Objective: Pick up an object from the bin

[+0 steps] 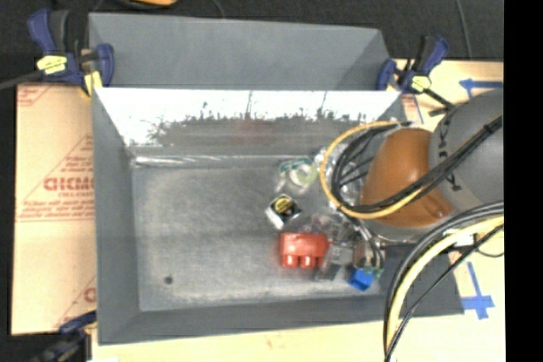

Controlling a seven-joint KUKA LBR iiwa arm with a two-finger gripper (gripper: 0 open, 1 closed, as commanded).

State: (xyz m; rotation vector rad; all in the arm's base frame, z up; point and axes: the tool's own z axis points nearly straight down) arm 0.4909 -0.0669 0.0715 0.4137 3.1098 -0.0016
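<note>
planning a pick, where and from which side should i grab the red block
Probably from above, across the narrow width of the red block near its left end: it lies flat with bare bin floor there; its right end is crowded.

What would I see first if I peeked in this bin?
The robot arm's round orange cover, leaning in from the right. Beside it, towards the lower right of the grey metal bin, a chunky red plastic block stands out, with a small blue piece further right.
</note>
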